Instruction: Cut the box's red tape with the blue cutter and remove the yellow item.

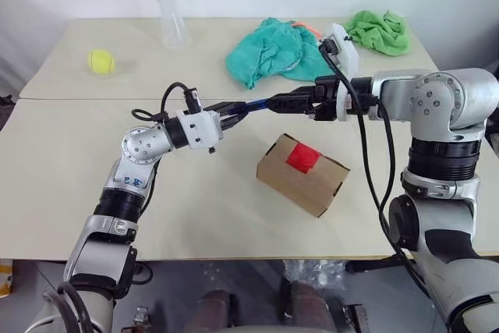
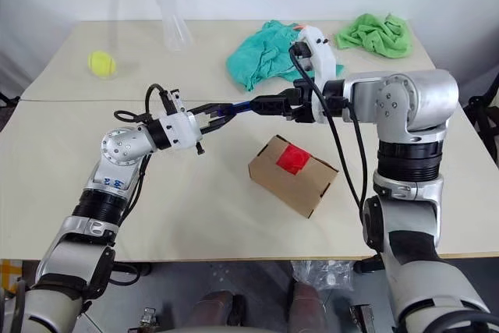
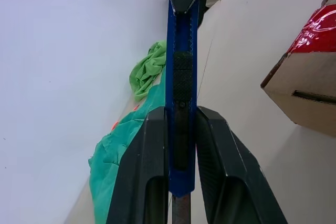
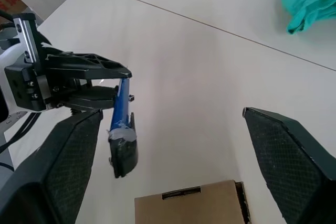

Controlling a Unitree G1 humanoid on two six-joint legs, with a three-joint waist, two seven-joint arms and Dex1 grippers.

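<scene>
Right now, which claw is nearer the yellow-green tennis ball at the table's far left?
Left. The left claw, clamped on the blue cutter, sits mid-table right of the tennis ball; the open right claw lies farther right.

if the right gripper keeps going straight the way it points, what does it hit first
Most likely the free end of the blue cutter, which the left gripper holds out towards the open right gripper. Depth is hard to judge; the box lies lower.
</scene>
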